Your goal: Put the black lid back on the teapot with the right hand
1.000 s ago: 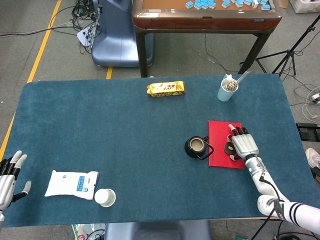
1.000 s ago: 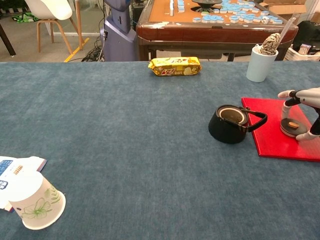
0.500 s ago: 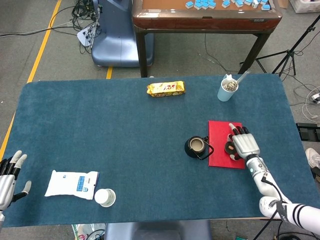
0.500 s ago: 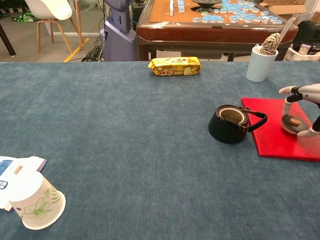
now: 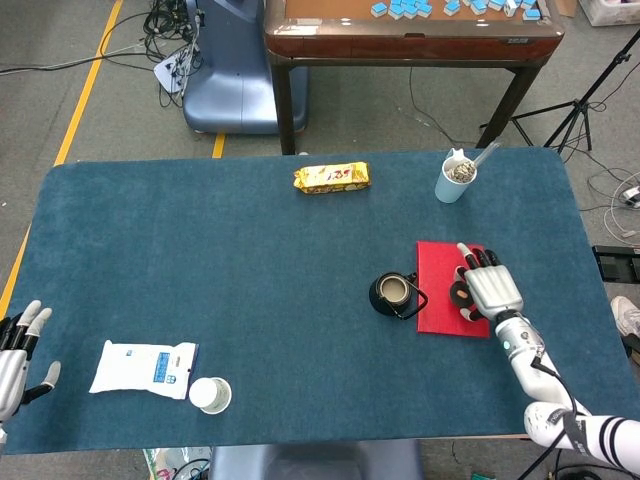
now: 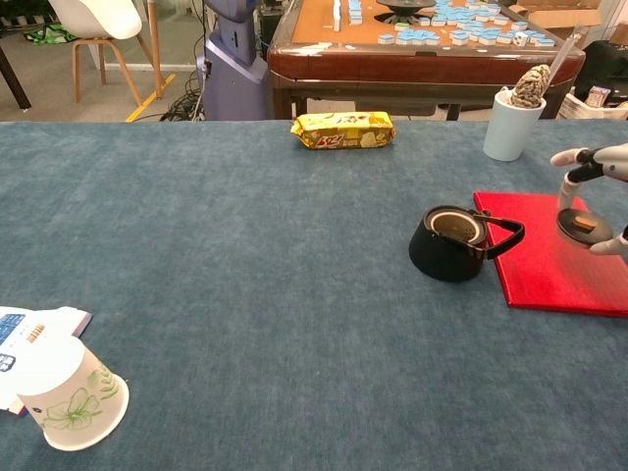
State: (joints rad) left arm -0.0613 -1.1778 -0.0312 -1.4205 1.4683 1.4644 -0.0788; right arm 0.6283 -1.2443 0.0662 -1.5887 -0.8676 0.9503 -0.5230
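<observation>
We log left hand (image 5: 15,345) at surface (image 5: 250,300) edge, fingers spread, holding nothing; parked, task not its own. Teapot (image 6: 449,242) upright mid-right, mouth open, handle dropped toward red mat (image 6: 549,275), so approach from right unobstructed. Right hand (image 6: 599,191) above mat, fingers pinching black lid (image 6: 581,224) clear of mat, ready for carry. We judge transfer to teapot still pending.
</observation>
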